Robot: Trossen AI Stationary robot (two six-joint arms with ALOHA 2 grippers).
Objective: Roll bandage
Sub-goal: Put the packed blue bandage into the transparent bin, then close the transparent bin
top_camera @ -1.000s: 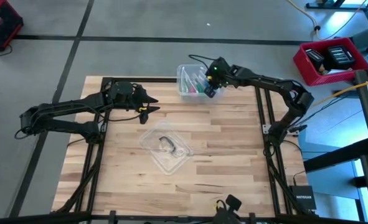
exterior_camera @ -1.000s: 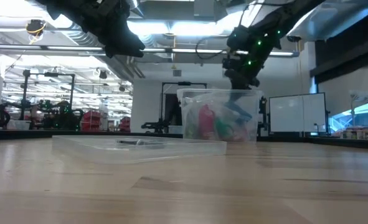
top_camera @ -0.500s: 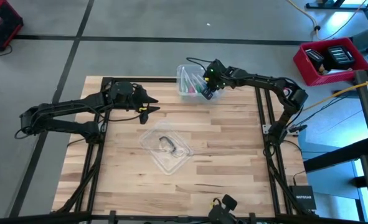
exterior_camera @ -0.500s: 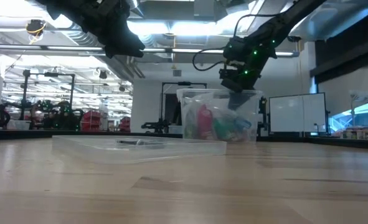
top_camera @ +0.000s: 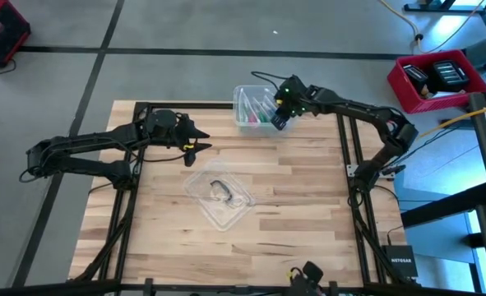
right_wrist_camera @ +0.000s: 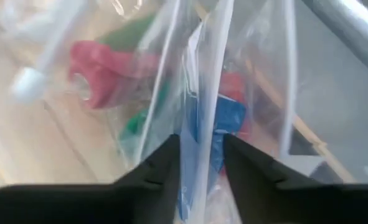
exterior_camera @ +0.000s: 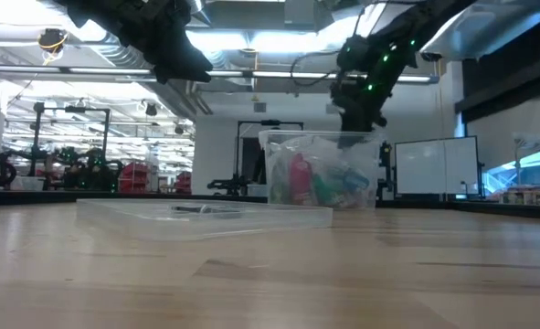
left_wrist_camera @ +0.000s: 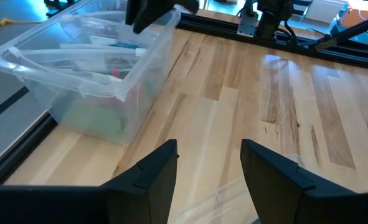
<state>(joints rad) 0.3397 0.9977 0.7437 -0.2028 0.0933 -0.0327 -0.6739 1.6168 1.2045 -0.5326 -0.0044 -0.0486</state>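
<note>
The blue bandage (right_wrist_camera: 230, 118) sits inside a small clear bag (right_wrist_camera: 202, 93), which lies in the clear plastic box (top_camera: 241, 92) at the table's far edge, among red and green things. In the low view the bandage (exterior_camera: 352, 178) shows low in the box (exterior_camera: 279, 146). My right gripper (top_camera: 275, 122) hangs just above the box's rim (exterior_camera: 356, 123), slanting down, open, and the bag shows in the gap between its fingers (right_wrist_camera: 201, 180). Over the table's left part my left gripper (top_camera: 197, 146) waits open, nothing between its fingers (left_wrist_camera: 208, 174). My right gripper has a finger (right_wrist_camera: 152, 174) on either side of the clear bag's upper edge (right_wrist_camera: 199, 143), slanting down from above. Whether the fingers touch the bag I cannot tell. The bag rests in the box.
A flat clear lid (top_camera: 218, 196) with a small dark thing on it lies in the table's middle, seen low in the low view (exterior_camera: 206, 215). A red crate (top_camera: 436, 78) stands off the table at the far right. Bare wood lies toward the near edge.
My right gripper dipped into the box and has come up again above its rim. The blue bandage, which hung near the rim under the gripper, has sunk into the box and stayed there.
</note>
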